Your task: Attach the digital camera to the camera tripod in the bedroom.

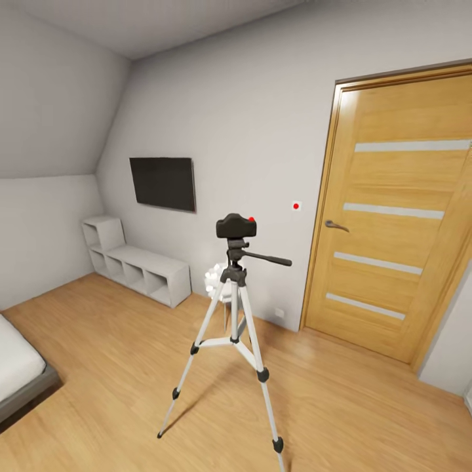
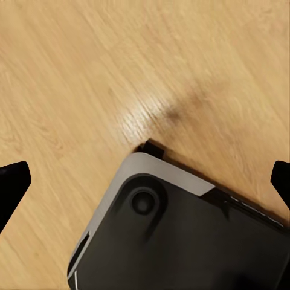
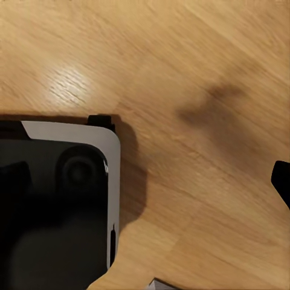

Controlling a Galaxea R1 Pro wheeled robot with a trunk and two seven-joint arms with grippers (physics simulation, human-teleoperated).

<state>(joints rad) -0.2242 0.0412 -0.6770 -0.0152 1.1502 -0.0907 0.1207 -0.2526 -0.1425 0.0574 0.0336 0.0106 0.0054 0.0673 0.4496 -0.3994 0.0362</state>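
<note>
Indoors, bedroom scene: pale grey walls, sloped ceiling, light wood floor [image 1: 118, 367].
Digital camera: the digital camera [image 1: 236, 227] sits on top of the camera tripod [image 1: 233, 321], its red dot facing up at the right shoulder of the body.
Tripod: three silver legs splayed on the floor, black head with the pan handle [image 1: 269, 258] pointing toward the oak door [image 1: 400, 223].
Surroundings: a dark wall screen [image 1: 163, 183] hangs behind the tripod, white cube shelves [image 1: 134, 262] sit below it, and a bed corner [image 1: 19, 373] edges in on the left side.
Left gripper: left gripper [image 2: 145, 181] has its dark fingertips [image 2: 12, 184] set wide apart at either edge of the left wrist view, nothing between them; the robot's grey-and-black base [image 2: 181, 235] and bare floor lie beneath.
Right gripper: right gripper has one fingertip [image 3: 281, 181] showing at the edge of the right wrist view over floor and base [image 3: 54, 205]; whether it is wide or narrow cannot be told.
</note>
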